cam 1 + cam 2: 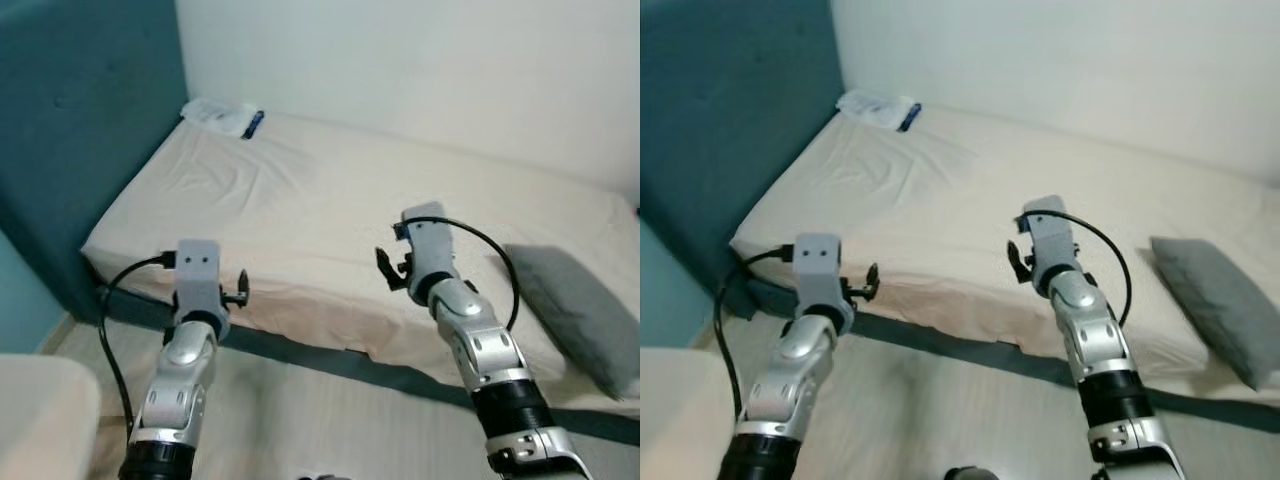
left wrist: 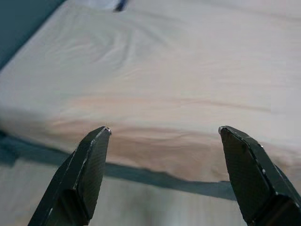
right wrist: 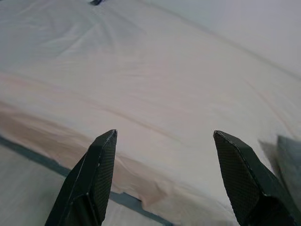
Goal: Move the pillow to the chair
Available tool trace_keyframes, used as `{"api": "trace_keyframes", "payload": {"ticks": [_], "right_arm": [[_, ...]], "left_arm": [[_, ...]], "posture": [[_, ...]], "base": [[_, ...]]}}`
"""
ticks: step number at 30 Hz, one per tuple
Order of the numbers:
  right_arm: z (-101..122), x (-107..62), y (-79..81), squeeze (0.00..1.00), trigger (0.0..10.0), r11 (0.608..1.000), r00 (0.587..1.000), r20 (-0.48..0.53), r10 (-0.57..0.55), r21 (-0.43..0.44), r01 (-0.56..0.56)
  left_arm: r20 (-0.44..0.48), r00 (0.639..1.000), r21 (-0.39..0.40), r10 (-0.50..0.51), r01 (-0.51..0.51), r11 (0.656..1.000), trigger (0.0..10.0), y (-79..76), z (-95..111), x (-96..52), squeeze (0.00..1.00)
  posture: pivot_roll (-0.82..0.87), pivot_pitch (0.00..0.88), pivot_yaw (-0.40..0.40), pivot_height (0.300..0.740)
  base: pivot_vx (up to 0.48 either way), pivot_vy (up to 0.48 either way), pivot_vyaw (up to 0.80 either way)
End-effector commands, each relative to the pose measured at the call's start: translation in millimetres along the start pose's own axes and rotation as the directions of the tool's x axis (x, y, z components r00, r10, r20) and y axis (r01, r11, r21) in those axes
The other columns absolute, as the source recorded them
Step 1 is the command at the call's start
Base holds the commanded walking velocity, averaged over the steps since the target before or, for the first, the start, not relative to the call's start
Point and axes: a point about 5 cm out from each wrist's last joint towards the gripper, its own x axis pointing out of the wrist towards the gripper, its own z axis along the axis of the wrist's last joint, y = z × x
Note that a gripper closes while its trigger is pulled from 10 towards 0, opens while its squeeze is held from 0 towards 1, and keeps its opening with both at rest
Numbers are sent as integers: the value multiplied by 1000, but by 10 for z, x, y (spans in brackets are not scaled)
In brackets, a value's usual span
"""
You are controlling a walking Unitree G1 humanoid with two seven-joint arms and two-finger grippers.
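Observation:
A grey pillow (image 1: pixel 580 310) lies flat on the right end of the bed (image 1: pixel 330 210), near its front edge. My right gripper (image 3: pixel 164 133) is open and empty, held above the bed's front edge to the left of the pillow, whose corner (image 3: pixel 289 160) shows at the side of the right wrist view. Further left, my left gripper (image 2: pixel 164 129) is open too, with nothing between its fingers, and points at the mattress edge. Both silver arms are raised in front of the bed.
A teal padded headboard (image 1: pixel 80 130) closes the bed's left end. A white packet with a dark blue item (image 1: pixel 225 117) lies by it. A pale cushioned surface (image 1: pixel 40 410) shows at the lower left. Wooden floor (image 1: pixel 310 420) runs between me and the bed's dark base.

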Motion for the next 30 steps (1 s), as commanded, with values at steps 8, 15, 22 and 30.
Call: {"api": "trace_keyframes", "payload": {"ticks": [8,15,22,30], "right_arm": [[-32,-139,-51,0,10000,997,987,149,-56,67,46],[-24,-197,-58,0,10000,996,983,174,-60,78,47],[-35,-190,-42,0,10000,996,982,183,-52,76,39],[-27,-187,-16,0,10000,997,980,194,-45,75,31]], "left_arm": [[76,989,5,-125,125,992,10000,-90,43,-33,0],[55,988,33,-141,140,990,10000,-10,-18,-69,0],[60,988,34,-142,140,990,10000,42,-17,-75,0],[70,985,15,-157,156,988,10000,21,14,-76,0]], "posture": [[-56,114,-79,731],[-59,116,-69,731],[-53,118,-69,731],[-49,120,-66,731]], "base": [[0,0,-800],[0,0,-800],[0,0,-800],[0,0,-800]]}}
